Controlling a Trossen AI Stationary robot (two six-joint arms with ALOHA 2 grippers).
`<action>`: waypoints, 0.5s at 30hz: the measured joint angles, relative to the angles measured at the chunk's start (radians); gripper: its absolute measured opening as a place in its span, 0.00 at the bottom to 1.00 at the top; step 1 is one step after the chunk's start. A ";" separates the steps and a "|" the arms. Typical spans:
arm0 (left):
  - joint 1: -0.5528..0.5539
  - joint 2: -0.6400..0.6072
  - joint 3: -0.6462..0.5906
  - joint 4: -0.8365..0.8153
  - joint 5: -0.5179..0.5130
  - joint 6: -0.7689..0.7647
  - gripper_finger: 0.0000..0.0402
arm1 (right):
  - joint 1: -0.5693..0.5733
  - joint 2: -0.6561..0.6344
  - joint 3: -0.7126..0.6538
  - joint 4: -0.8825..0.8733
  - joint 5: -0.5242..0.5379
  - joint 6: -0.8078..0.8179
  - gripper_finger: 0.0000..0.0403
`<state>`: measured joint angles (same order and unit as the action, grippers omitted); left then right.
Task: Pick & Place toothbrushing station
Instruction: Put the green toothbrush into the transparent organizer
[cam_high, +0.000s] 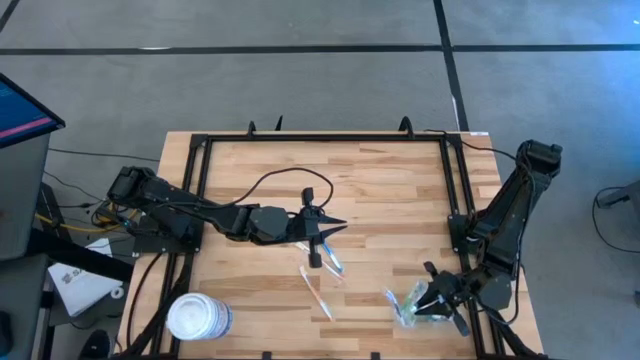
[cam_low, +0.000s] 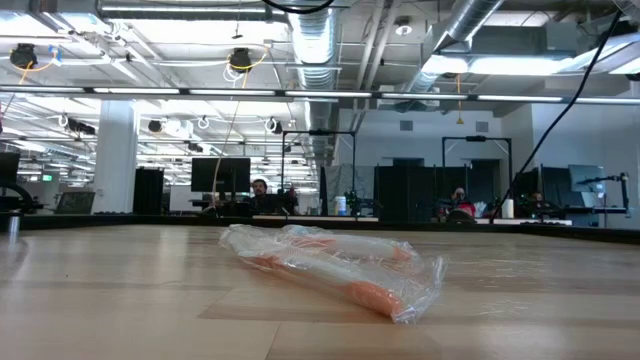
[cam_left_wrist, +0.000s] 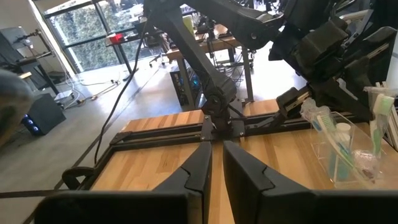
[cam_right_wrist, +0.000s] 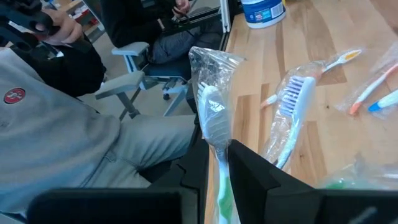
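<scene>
bench: light wood planks with a black frame round the edge; carries everything below.
left arm: reaches from the bench's left edge toward the middle.
right arm: stands at the right edge and folds down toward the near right corner.
person: seated beside the bench in a grey top, seen in the right wrist view.
white tub: round, upright, at the near left corner, well apart from both arms.
left pincer: over mid-bench; fingers drawn narrow, only a slit between them, nothing in it.
right pincer: at the near right corner, just beside the station; fingers closed narrow on a wrapped toothbrush.
toothbrushing station: clear plastic holder at the near right of the bench, next to the frame; the left wrist view shows brushes standing in it.
held toothbrush: white head, green handle, in a clear wrapper, upright between the right fingers; I cannot tell whether its lower end sits in the station.
blue-bristled toothbrush: wrapped, just beside the held one.
loose toothbrushes: wrapped, lying flat near mid-bench in front of the left pincer; the one nearest the low camera is orange.
</scene>
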<state>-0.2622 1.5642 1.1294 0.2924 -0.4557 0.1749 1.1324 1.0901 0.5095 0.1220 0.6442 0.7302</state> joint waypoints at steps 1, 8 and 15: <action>0.000 0.000 0.000 -0.003 0.000 0.000 0.08 | -0.004 0.000 0.000 -0.003 0.004 -0.003 0.13; 0.000 0.000 0.000 -0.011 0.000 0.000 0.08 | -0.028 0.000 0.000 -0.013 -0.034 -0.031 0.08; 0.000 0.000 0.000 -0.024 0.000 0.000 0.08 | -0.049 0.000 0.000 -0.009 -0.078 -0.024 0.17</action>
<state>-0.2619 1.5642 1.1294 0.2687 -0.4557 0.1749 1.0829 1.0901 0.5095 0.1131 0.5666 0.7063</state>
